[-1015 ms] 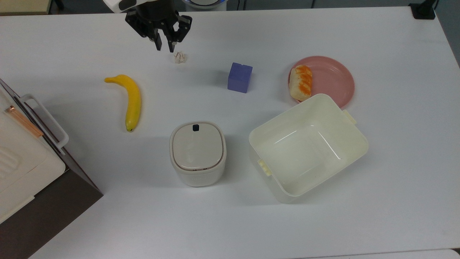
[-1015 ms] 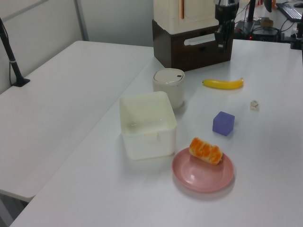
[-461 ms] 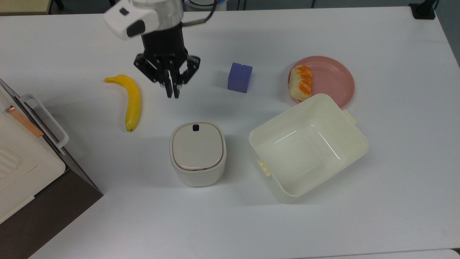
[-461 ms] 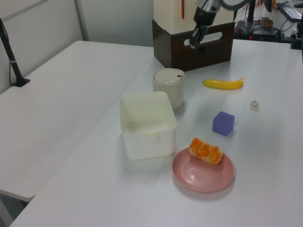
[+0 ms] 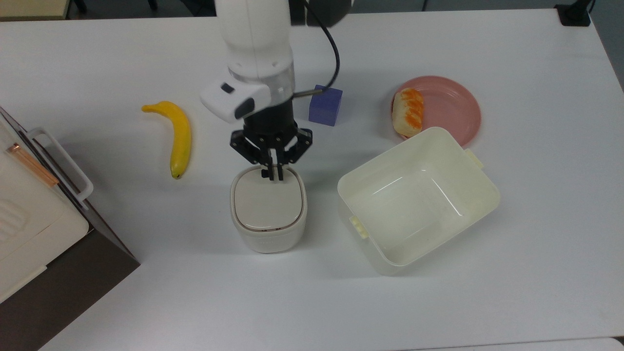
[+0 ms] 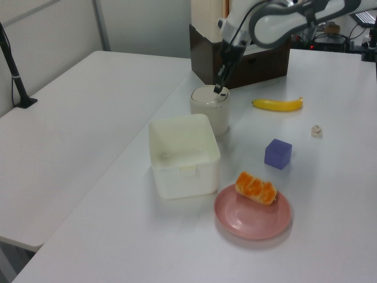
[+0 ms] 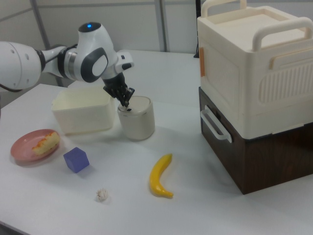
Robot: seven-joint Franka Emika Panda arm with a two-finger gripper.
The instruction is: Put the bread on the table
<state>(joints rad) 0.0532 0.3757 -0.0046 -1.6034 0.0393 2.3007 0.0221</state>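
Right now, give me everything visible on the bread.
The bread is a small oblong roll with pale cream sides and a glossy orange-brown ridged top. It lies flat and whole on the pink plate, at the rim toward the top view's left, close to the cream tub but apart from it. Only the plate touches it. The hand is far off, over the lidded bin.

In the top view the arm [image 5: 256, 44] covers the paper wad's spot and the purple cube's [image 5: 325, 106] near corner. The brown cabinet [image 5: 58, 273] runs off the top view's left. The end effector [image 5: 273, 173] touches the lidded bin [image 5: 268, 209].
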